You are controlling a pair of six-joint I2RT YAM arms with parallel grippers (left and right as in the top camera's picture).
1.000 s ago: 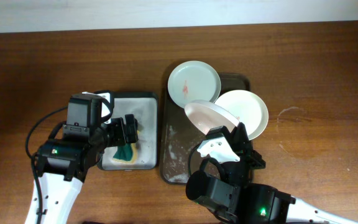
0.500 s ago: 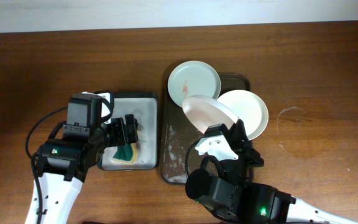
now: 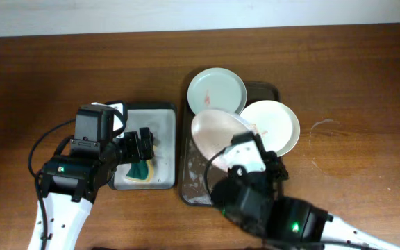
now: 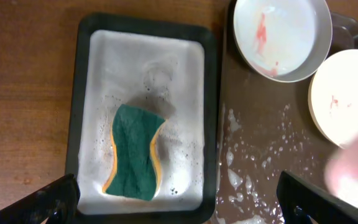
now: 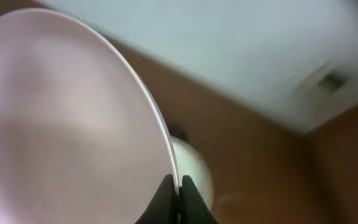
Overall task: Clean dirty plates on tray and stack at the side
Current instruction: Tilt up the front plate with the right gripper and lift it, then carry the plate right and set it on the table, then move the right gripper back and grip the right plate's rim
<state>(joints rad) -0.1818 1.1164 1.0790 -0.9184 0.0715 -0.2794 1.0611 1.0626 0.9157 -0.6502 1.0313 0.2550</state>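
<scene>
Right fingers [image 5: 161, 200] clamp a plate [image 3: 215, 129] by its rim; it has swung left and tilted above the tray [image 3: 192, 164], nearer the sponge [image 4: 132, 152] (letting go of it seems next). Left fingers [image 4: 48, 202] hang wide above it.

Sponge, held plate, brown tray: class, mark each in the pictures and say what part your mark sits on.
sponge [image 4: 133, 152]: left wrist view, middle of its green top.
held plate [image 3: 217, 132]: overhead view, centre of its pale face.
brown tray [image 4: 253, 124]: left wrist view, bare wet floor.
</scene>
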